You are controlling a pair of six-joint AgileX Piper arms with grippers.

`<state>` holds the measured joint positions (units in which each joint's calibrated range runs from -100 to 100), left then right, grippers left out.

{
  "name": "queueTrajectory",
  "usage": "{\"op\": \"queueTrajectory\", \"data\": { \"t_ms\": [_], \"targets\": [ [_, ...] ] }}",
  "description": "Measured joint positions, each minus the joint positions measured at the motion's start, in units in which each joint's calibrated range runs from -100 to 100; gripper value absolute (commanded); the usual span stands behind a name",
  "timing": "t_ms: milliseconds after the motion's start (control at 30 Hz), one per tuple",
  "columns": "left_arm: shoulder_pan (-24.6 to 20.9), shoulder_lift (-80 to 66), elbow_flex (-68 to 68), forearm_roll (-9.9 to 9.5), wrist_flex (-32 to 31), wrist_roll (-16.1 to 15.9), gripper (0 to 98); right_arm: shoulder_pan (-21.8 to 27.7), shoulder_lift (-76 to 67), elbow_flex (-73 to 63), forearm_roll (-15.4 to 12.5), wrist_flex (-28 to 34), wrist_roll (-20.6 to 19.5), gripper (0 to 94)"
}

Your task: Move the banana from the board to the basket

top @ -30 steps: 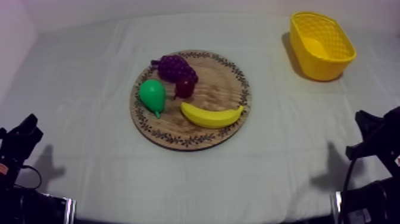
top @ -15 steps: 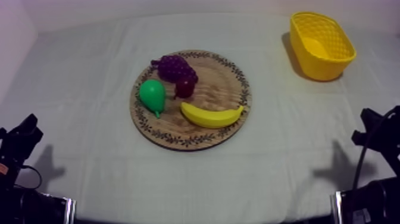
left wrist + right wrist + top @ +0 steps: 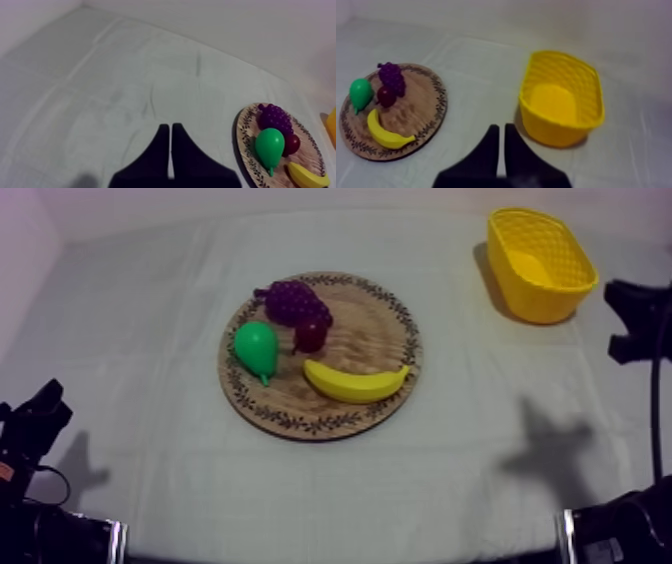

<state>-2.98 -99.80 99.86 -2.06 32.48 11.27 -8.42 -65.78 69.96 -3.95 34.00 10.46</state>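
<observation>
The banana (image 3: pixel 357 382) lay on the wooden board (image 3: pixel 375 328), well apart from the yellow basket (image 3: pixel 545 300). The right end effector (image 3: pixel 501 128) and the left end effector (image 3: pixel 167 127) were both closed, empty. A sound grasp would call for opening the right one and straddling the banana's middle crosswise.

1. The wooden board (image 3: pixel 372 323) lies on the middle of the table (image 3: pixel 140 328).
2. The basket (image 3: pixel 533 300) stands at the table's far right corner, well apart from the board.
3. The bunch of grapes (image 3: pixel 293 300) sits on the board's far left part.
4. The small red fruit (image 3: pixel 311 336) lies just before the grapes, touching them.
5. The pear (image 3: pixel 257 348) lies at the board's left edge, just left of the small red fruit.
6. The banana (image 3: pixel 355 383) lies crosswise on the board's near right part, to the right of the pear.
</observation>
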Motion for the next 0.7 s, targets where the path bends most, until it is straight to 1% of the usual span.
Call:
{"op": "queueTrajectory", "data": {
  "t_ms": [67, 133, 200, 300, 467, 567, 633, 700],
  "targets": [
    [0.0, 0.0, 0.0, 0.0, 0.0, 0.0, 0.1, -2.3, 4.94, -4.57, 0.77, 0.69, 0.86, 3.2],
    [0.0, 0.0, 0.0, 0.0, 0.0, 0.0, 0.1, -4.85, 9.26, -8.34, 2.33, 1.51, 1.1, 3.2],
    [0.0, 0.0, 0.0, 0.0, 0.0, 0.0, 0.1, -8.16, 13.79, -11.98, 3.95, 2.53, 0.75, 3.2],
    [0.0, 0.0, 0.0, 0.0, 0.0, 0.0, 0.1, -12.31, 19.4, -15.84, 5.26, 3.59, -0.51, 3.3],
    [0.0, 0.0, 0.0, 0.0, 0.0, 0.0, 0.1, -18.93, 26.79, -19.95, 5.41, 6.67, 0.09, 3.6],
    [0.0, 0.0, 0.0, 0.0, 0.0, 0.0, 0.1, -23.14, 29.7, -21.4, 6.15, 10.71, 0.31, 3.8],
    [0.0, 0.0, 0.0, 0.0, 0.0, 0.0, 0.1, -25.55, 31.12, -21.73, 6.97, 12.15, 0.31, 3.9],
    [0.0, 0.0, 0.0, 0.0, 0.0, 0.0, 0.1, -27.92, 32.42, -21.59, 7.14, 13.18, 0.46, 4.0]
  ]
}}
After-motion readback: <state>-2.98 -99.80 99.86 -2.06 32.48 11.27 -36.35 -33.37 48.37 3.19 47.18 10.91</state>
